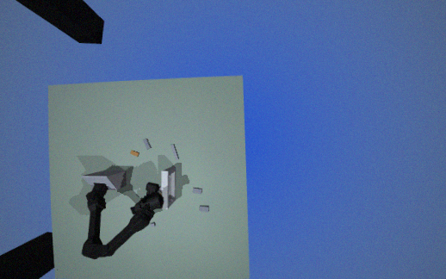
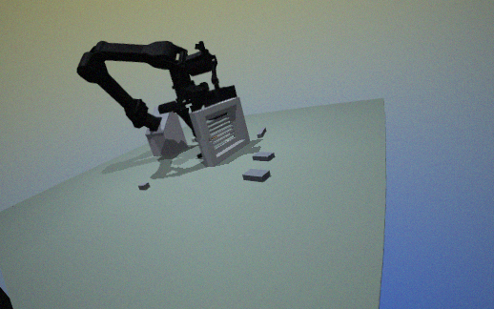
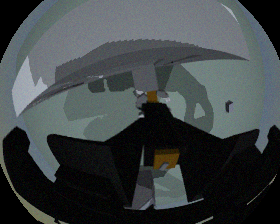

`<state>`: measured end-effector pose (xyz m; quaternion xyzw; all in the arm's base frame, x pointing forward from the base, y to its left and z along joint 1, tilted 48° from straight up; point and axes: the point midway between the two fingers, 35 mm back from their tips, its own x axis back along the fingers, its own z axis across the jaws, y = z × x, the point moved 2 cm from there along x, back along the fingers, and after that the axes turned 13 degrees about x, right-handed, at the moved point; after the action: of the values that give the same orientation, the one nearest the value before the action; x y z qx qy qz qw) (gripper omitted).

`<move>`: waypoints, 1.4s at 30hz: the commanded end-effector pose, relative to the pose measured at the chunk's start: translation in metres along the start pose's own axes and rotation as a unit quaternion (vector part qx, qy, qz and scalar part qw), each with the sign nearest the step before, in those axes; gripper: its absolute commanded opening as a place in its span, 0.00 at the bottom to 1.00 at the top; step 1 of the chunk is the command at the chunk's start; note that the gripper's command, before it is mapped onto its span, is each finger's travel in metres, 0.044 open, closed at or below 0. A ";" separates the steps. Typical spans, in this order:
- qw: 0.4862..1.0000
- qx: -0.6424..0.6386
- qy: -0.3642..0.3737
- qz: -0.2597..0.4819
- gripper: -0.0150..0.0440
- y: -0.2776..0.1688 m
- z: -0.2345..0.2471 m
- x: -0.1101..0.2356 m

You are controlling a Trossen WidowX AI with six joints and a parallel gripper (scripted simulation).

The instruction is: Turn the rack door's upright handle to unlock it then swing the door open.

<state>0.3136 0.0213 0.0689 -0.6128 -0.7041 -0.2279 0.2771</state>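
Note:
The rack's pale grey frame [image 1: 164, 194] [image 2: 203, 138] [image 3: 141, 25] stands upright on the table [image 1: 147, 108] [image 2: 282, 229]. Its slatted opening shows in the exterior view; the door's front faces the arm, and I cannot tell the door's angle. The orange-and-black handle [image 3: 166, 158] projects from the front on a grey mount. My gripper [image 3: 157, 121] is shut on the handle, with the black fingers either side of it and covering most of it. The frame and arm hide the grip in the top and exterior views. How far the handle is turned is unclear.
The arm's grey wedge-shaped base [image 1: 102, 179] [image 2: 165, 135] stands beside the rack. An orange block [image 1: 134, 153] and several small grey blocks [image 1: 204, 208] [image 2: 257, 175] [image 3: 229, 106] lie around the frame. Black beams [image 1: 74, 19] show beyond the table's left edge.

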 end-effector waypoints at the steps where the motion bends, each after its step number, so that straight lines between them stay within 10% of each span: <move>1: 0.995 -0.096 0.000 -0.002 0.29 0.001 0.000 0.000; 16: 0.894 -0.449 0.000 -0.001 0.29 0.001 0.000 0.000; 33: 0.647 -0.763 0.001 -0.001 0.29 0.001 0.000 0.000; 42: 0.644 -0.765 0.001 -0.001 0.29 0.001 0.000 0.000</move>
<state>0.3136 0.0217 0.0687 -0.6107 -0.2888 -0.6815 -0.2813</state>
